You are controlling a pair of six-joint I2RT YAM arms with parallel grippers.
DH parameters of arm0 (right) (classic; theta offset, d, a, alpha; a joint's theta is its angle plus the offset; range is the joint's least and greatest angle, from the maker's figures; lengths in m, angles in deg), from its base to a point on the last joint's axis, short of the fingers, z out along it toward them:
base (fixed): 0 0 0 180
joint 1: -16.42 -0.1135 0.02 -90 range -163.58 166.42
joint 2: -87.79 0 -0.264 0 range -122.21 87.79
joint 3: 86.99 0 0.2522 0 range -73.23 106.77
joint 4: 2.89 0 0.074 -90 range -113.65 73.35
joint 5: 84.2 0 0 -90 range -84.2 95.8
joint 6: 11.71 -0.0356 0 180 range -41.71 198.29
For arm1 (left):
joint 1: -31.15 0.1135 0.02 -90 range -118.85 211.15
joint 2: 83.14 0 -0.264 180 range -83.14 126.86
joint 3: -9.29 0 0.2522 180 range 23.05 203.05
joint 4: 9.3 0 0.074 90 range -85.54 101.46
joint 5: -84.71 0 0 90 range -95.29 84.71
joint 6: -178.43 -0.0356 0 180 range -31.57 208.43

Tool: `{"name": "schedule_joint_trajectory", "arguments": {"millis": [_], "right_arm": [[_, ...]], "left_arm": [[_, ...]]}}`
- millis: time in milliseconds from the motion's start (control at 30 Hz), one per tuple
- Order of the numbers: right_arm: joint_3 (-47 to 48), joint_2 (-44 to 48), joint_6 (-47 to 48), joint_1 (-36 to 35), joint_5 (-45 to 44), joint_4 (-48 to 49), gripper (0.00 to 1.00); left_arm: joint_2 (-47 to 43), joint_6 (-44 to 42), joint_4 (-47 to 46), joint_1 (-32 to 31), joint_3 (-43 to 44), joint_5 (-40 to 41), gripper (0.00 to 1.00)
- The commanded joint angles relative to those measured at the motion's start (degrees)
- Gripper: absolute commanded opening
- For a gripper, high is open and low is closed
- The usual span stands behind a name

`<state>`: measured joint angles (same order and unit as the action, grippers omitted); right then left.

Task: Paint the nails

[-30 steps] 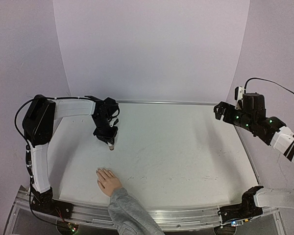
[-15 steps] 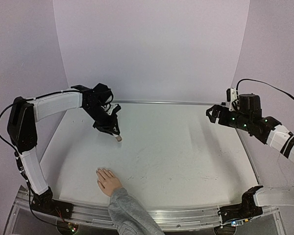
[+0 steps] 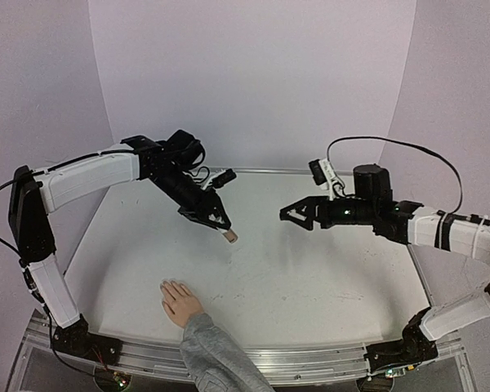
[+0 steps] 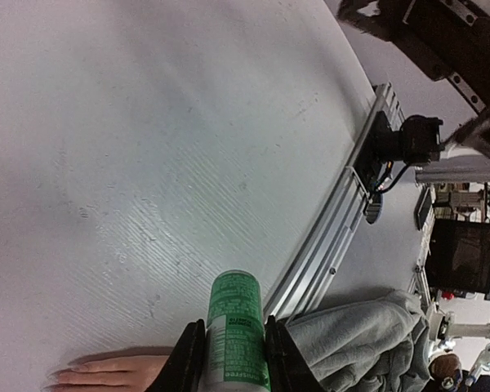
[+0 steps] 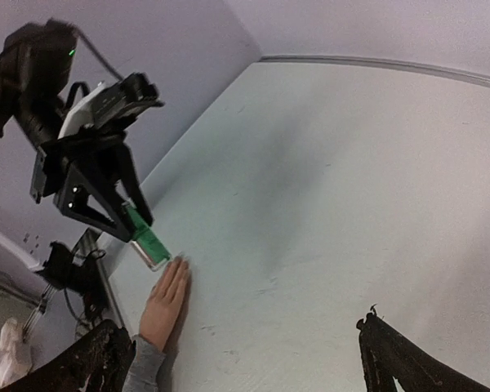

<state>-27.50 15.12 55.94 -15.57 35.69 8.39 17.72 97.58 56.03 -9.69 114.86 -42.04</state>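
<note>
A flesh-coloured hand (image 3: 180,304) in a grey sleeve (image 3: 212,359) lies palm down near the table's front edge. Its nails (image 3: 170,285) are tiny and pale at the fingertips. My left gripper (image 3: 216,222) is shut on a small green-labelled bottle (image 3: 229,235), tilted in the air beyond and to the right of the hand. In the left wrist view the bottle (image 4: 237,331) sits between the fingers, with the hand (image 4: 106,376) below left. My right gripper (image 3: 292,214) hovers over mid-table, open and empty, pointing left at the bottle (image 5: 149,243) and the hand (image 5: 163,298).
The white table (image 3: 327,269) ends in a metal rail (image 3: 310,363) along the front edge. Purple walls close the back and both sides. A black cable (image 3: 392,145) loops above the right arm.
My left arm has lifted the bottle and carried it right, tilting it. The right arm has swung left from the table's right edge towards the middle. The hand has stayed put.
</note>
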Motion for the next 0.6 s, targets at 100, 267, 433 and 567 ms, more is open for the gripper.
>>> {"name": "schedule_joint_trajectory", "arguments": {"millis": [100,267,433,567], "right_arm": [[5.2,-8.6,3.6,-12.6,13.9,12.3,0.95],[5.8,-13.7,3.8,-14.9,21.7,18.4,0.68],[5.9,-15.7,2.9,-15.6,24.8,23.2,0.55],[6.4,-17.0,1.9,-16.1,26.1,25.5,0.46]], "left_arm": [[-2.3,-5.7,-0.2,-5.0,4.1,-6.4,0.0],[-4.4,-7.0,-0.6,-5.7,4.2,-10.3,0.0],[-6.5,-7.6,-0.9,-6.1,2.7,-11.5,0.0],[-7.7,-7.5,-1.5,-6.2,1.4,-11.8,0.0]]}}
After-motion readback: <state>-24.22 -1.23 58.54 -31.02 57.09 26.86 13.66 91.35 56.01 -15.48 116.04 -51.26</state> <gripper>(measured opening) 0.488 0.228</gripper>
